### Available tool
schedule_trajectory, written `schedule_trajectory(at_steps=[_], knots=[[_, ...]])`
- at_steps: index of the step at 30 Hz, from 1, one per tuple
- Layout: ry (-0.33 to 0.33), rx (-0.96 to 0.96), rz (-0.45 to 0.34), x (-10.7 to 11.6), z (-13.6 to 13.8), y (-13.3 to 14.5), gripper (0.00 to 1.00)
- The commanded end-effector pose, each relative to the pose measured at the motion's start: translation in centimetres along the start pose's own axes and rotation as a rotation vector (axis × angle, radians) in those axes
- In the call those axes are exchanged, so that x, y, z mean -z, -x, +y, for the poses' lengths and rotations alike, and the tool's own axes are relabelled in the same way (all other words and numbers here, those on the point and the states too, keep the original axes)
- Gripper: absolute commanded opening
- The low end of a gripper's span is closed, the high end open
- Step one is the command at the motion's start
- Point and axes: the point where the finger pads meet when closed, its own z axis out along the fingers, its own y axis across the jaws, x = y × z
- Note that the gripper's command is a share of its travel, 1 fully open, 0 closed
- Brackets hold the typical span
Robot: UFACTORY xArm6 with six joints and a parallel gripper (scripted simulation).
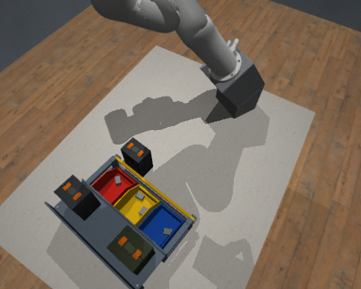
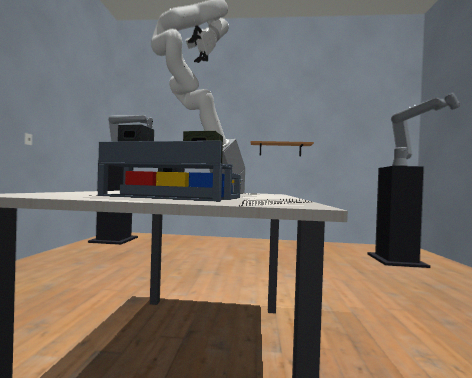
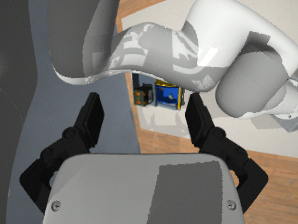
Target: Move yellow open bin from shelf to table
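Observation:
The yellow open bin (image 1: 137,204) sits in the grey shelf (image 1: 114,218) between a red bin (image 1: 112,183) and a blue bin (image 1: 161,225). Each bin holds small grey parts. In the exterior view the yellow bin (image 2: 172,179) shows its back in the shelf's lower opening. My gripper (image 2: 199,47) is high above the table, far from the shelf, open and empty. In the wrist view its fingers stand wide apart, and the shelf (image 3: 156,92) shows small and far off between them, partly hidden by my own arm.
A black box (image 1: 76,196) and an olive box (image 1: 130,248) stand on the shelf's top. Another black box (image 1: 137,154) stands at the shelf's red-bin end. My arm's dark base (image 1: 240,89) is at the mat's far side. A second arm (image 2: 409,130) stands off to the right.

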Motion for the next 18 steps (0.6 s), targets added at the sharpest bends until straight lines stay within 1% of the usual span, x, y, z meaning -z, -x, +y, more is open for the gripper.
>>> schedule_trajectory(at_steps=[1, 2, 3, 7, 18], knots=[[-0.133, 0.220, -0.035, -0.8, 1.0, -4.8, 1.00], [-0.133, 0.220, -0.035, -0.8, 1.0, -4.8, 1.00], [-0.026, 0.044, -0.007, -0.2, 0.2, -1.0, 1.00], [-0.133, 0.220, -0.035, -0.8, 1.0, -4.8, 1.00], [-0.133, 0.220, -0.035, -0.8, 1.0, -4.8, 1.00]])
